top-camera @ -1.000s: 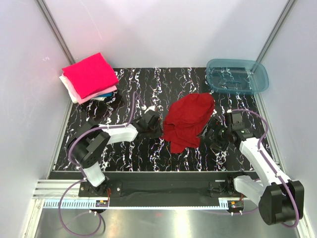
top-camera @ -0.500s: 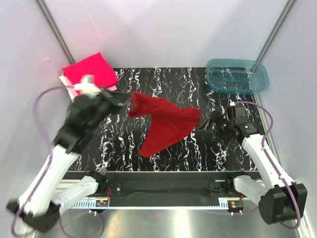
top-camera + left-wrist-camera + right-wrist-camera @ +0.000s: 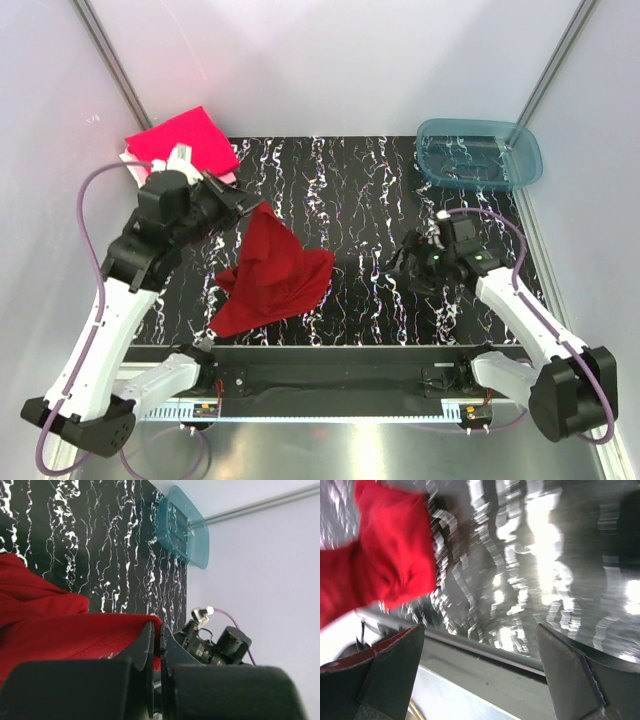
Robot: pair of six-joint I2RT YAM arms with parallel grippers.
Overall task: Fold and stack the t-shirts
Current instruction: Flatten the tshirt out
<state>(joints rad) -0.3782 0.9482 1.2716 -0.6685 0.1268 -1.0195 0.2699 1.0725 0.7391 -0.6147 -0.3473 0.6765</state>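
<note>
dark red t-shirt (image 3: 272, 280) hangs pinched in the left pincer (image 3: 243, 205); right pincer (image 3: 405, 266) spread, well apart.

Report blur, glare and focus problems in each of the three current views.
Top external: sharp and evenly lit, the dark red shirt crisp. Left wrist: the teal tub is clear, while its own fingers, close to the lens, are soft and dark. Right wrist: streaky blur smears the shirt and the table, with white glare on the tabletop.
</note>
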